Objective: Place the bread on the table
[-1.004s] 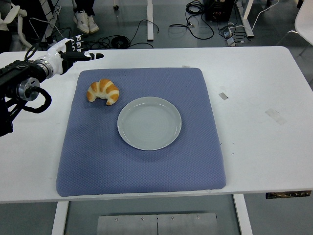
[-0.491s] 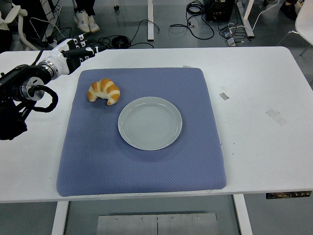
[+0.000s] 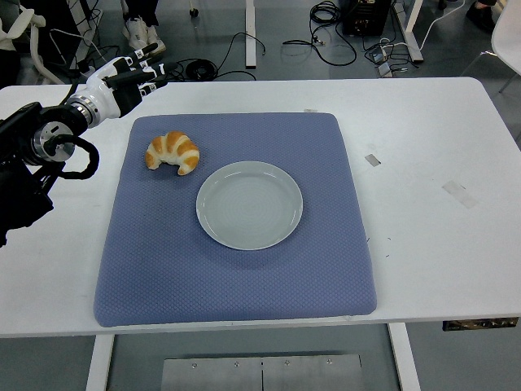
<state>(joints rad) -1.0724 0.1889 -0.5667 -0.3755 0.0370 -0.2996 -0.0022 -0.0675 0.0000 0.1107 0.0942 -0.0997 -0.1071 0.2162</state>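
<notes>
White table (image 3: pixel 440 269), near edge at the bottom of the head view; landmark taken as the blue mat (image 3: pixel 236 277), a quilted square pad lying flat on the tabletop and covering most of its middle; bare white table shows on both sides of the mat and along its far edge.

Nearest item on the mat: the plate (image 3: pixel 249 204), round, pale grey-green, nothing on it; it sits a little beyond the mat's centre, wholly inside the mat's border.

Next out: the bread (image 3: pixel 172 152), a croissant, golden brown with lighter bands, curved with both tips pointing toward the near side; it lies on the mat close to the mat's far left corner, just left of and beyond the plate, apart from the plate's rim, nothing touching it; it is on the mat, not on bare table.

Off the mat to its right: two small pieces of tape (image 3: pixel 371 159) on the tabletop, well apart from the mat's edge.

Left arm enters from the left edge, beside the mat's left side; left hand (image 3: pixel 122 80) is raised beyond the mat's far left corner, fingers (image 3: pixel 153 72) extended and slightly apart, pointing right, gripping nothing; hand is near the bread but clearly separate from it.

Beyond the mat and the table's far edge: grey floor with black cables (image 3: pixel 244 45); a person's shoes (image 3: pixel 142 35) at top left.
</notes>
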